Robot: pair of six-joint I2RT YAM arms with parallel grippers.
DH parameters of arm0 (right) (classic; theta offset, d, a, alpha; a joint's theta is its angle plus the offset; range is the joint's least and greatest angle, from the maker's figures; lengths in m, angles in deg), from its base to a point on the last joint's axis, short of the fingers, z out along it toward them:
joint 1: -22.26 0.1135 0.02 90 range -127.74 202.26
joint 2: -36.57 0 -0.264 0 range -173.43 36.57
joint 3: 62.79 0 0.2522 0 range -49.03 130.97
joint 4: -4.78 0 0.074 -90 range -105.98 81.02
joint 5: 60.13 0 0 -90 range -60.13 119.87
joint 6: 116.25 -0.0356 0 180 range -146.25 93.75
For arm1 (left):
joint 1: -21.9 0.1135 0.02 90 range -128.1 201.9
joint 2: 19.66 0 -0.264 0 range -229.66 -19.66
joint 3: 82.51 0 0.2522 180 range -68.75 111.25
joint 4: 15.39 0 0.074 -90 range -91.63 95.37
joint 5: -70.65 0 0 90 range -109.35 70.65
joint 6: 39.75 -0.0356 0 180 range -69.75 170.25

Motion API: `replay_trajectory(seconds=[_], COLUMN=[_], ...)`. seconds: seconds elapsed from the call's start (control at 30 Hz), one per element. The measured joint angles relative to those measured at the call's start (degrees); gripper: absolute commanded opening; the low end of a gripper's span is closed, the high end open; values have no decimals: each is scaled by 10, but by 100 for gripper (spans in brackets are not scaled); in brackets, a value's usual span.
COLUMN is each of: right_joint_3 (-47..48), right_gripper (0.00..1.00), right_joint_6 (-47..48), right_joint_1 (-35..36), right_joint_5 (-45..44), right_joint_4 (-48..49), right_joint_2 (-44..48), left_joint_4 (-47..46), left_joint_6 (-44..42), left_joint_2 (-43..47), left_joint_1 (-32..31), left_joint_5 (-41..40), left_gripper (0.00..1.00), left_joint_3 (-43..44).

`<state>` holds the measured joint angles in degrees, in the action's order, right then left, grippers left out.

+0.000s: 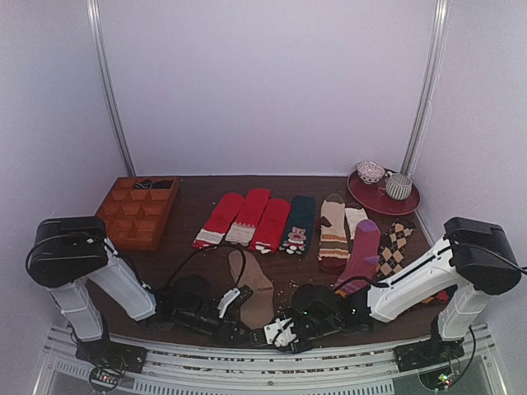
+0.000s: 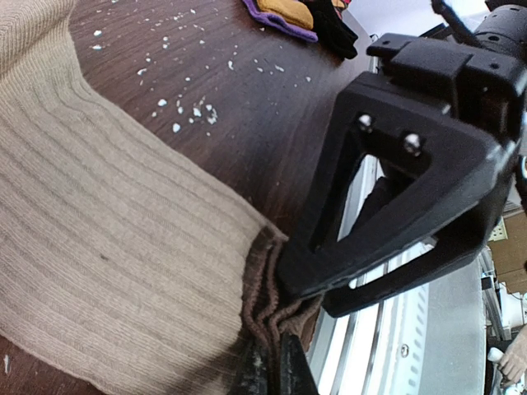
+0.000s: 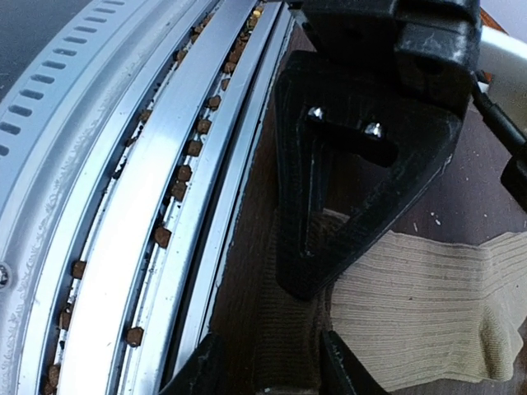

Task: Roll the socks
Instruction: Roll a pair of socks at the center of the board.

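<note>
The tan-brown ribbed socks point(image 1: 251, 292) lie lengthwise at the table's near edge, between the two arms. In the left wrist view the socks point(image 2: 107, 247) fill the left side. Their darker cuff edge is bunched and pinched in my left gripper point(image 2: 276, 374), which is shut on it. My right gripper point(image 3: 272, 374) stands open, its fingers on either side of the same cuff point(image 3: 288, 321), with a gap on the rail side. Seen from above, the left gripper point(image 1: 245, 332) and right gripper point(image 1: 270, 336) meet tip to tip at the cuff.
An aluminium rail point(image 3: 148, 206) runs just beside the cuff at the table's edge. Behind lie red socks point(image 1: 247, 218), a dark sock point(image 1: 297, 222), striped beige socks point(image 1: 333, 230), a purple sock point(image 1: 362, 247) and an argyle sock point(image 1: 395, 243). A wooden compartment tray point(image 1: 136, 210) stands back left. A red plate point(image 1: 379, 202) with cups sits back right.
</note>
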<state>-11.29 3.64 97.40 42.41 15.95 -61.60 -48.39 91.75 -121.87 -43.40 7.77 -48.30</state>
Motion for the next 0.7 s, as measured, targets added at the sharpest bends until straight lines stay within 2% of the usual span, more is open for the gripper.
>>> replay_trajectory(seconds=[0.2,0.3,0.7], right_joint_3=[14,14,-8], right_gripper=[38,41,46], right_joint_6=[-5,-14,-45], right_joint_1=[0,1,-6], right_joint_5=[-9,-24,-61], right_joint_4=[0,4,20], right_joint_2=[-21,-21,26], left_joint_4=[0,0,9], left_joint_6=[0,0,0], left_joint_2=[0,0,2], left_joint_1=[0,0,0], left_joint_5=[0,0,0], left_gripper=[0,0,0], left_joint_3=[0,0,3])
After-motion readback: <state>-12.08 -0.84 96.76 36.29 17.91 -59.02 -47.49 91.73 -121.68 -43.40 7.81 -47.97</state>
